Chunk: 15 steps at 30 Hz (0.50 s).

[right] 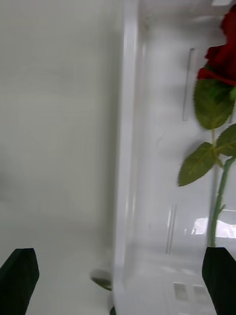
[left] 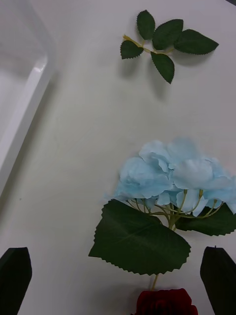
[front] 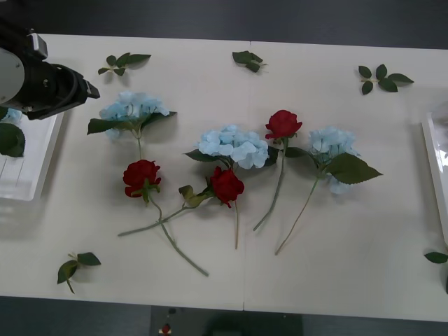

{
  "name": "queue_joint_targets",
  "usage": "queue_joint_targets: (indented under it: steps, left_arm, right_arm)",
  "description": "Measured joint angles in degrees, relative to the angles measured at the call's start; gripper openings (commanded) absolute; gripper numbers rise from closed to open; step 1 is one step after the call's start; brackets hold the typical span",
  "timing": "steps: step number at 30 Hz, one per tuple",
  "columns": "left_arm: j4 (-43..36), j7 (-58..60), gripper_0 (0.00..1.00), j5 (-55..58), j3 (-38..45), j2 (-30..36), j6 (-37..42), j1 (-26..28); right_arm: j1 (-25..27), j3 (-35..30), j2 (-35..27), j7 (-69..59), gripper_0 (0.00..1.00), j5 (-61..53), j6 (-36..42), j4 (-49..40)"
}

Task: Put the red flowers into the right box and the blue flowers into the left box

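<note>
Three deep-red artificial roses [front: 142, 175] and three pale sky-blue hydrangea clusters [front: 233, 145] lying mid-table on white tabletop [front: 210, 273]. Fourth rose [right: 223, 54] inside shallow white right tray [right: 129, 147]. Slotted white left tray [front: 28, 161] at table's left edge. Left gripper [left: 118, 280] above leftmost hydrangea, black fingers apart, empty. Right gripper [right: 118, 278] above right tray rim, fingers apart, empty.

Even, soft light falls from above on the pale worktop [front: 210, 273], which looks bright but not washed out. The flowers cast only faint, short shadows. The right box [right: 129, 147] is smeared by blur in the right wrist view, with a small patch of glare on its base, and the rose [right: 223, 54] lying in it is soft-edged. In the left wrist view the blue cluster [left: 169, 172] is fairly sharp, while the left box [left: 24, 113] is hazy.
</note>
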Motion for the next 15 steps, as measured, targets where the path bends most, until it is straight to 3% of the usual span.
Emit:
queue_joint_targets:
  steps: [8, 15]
  left_arm:
    - [0.0, 1.3, 1.00, -4.4, -3.4, -3.3, -3.2, 0.0]
    - [1.0, 2.9, 1.00, -10.4, -5.4, -7.3, -4.4, 0.0]
  right_arm:
    - [0.0, 2.0, 0.0, -15.8, 0.98, -3.3, 7.5, -6.6]
    - [1.5, 4.2, 0.9, -26.0, 0.97, -3.3, 9.2, -19.1]
